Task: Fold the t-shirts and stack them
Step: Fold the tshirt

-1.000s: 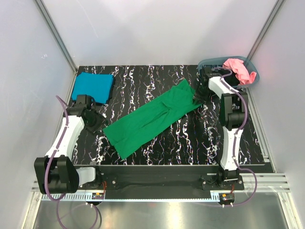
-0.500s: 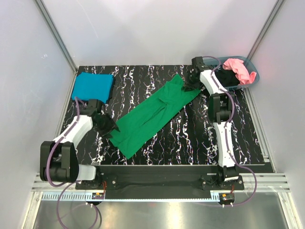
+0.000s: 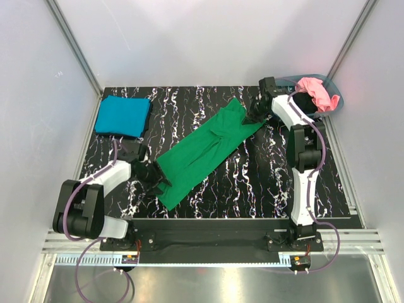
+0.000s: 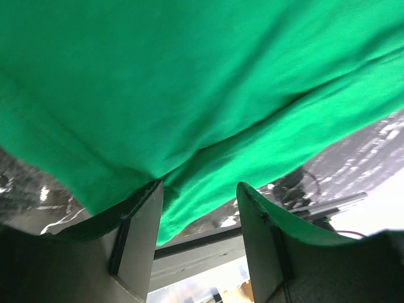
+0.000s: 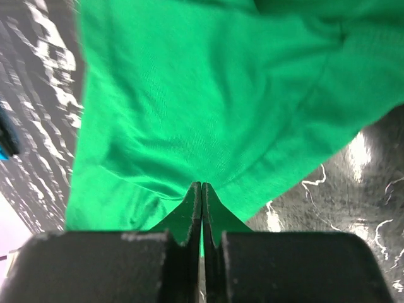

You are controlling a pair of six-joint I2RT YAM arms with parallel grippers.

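A bright green t-shirt [image 3: 202, 151] lies stretched in a long diagonal strip across the black marbled table [image 3: 252, 183]. My right gripper [image 3: 255, 115] is shut above its far right corner; the right wrist view shows the closed jaws [image 5: 202, 184] empty above the green cloth [image 5: 208, 95]. My left gripper [image 3: 154, 177] is at the shirt's near left end. Its jaws [image 4: 199, 186] stand apart with the green cloth beneath the tips. A folded teal blue t-shirt [image 3: 123, 115] lies at the far left.
A grey-blue oval basket [image 3: 339, 101] stands at the far right corner, holding a pink shirt [image 3: 315, 91] and a black one [image 3: 303, 104]. White walls enclose the table on three sides.
My left gripper has moved toward the near edge and right, onto the green shirt's near end. The shirt has bunched narrower and shifted. My right gripper has edged slightly left, now empty above the corner.
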